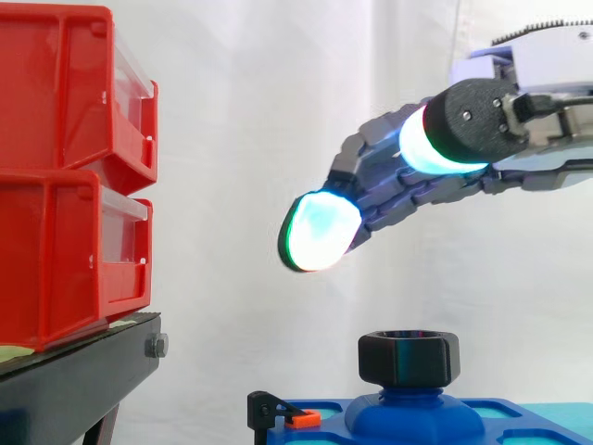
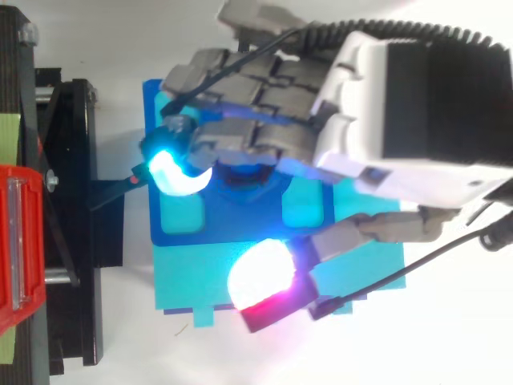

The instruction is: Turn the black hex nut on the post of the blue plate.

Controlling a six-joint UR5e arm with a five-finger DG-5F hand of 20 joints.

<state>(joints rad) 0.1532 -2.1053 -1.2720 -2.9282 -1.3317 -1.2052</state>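
The black hex nut (image 1: pixel 409 359) sits on a blue post rising from the blue plate (image 1: pixel 417 419), low in the side view. My hand (image 1: pixel 394 181) hovers above the nut with clear air between them. Its fingers are gently bent and hold nothing; one glowing fingertip (image 1: pixel 321 232) points down and to the left. From above, the hand (image 2: pixel 409 104) covers the middle of the blue plate (image 2: pixel 154 216) and partly hides the nut. A cyan fingertip (image 2: pixel 173 172) lies over the plate's left part, and the thumb pad (image 2: pixel 261 281) glows white and red at its near edge.
Two stacked red bins (image 1: pixel 74 176) stand on a black stand (image 1: pixel 79 380) at the left. A small black clamp with an orange tip (image 1: pixel 302 419) sits at the plate's left edge. The plate rests on a light teal base (image 2: pixel 188 290).
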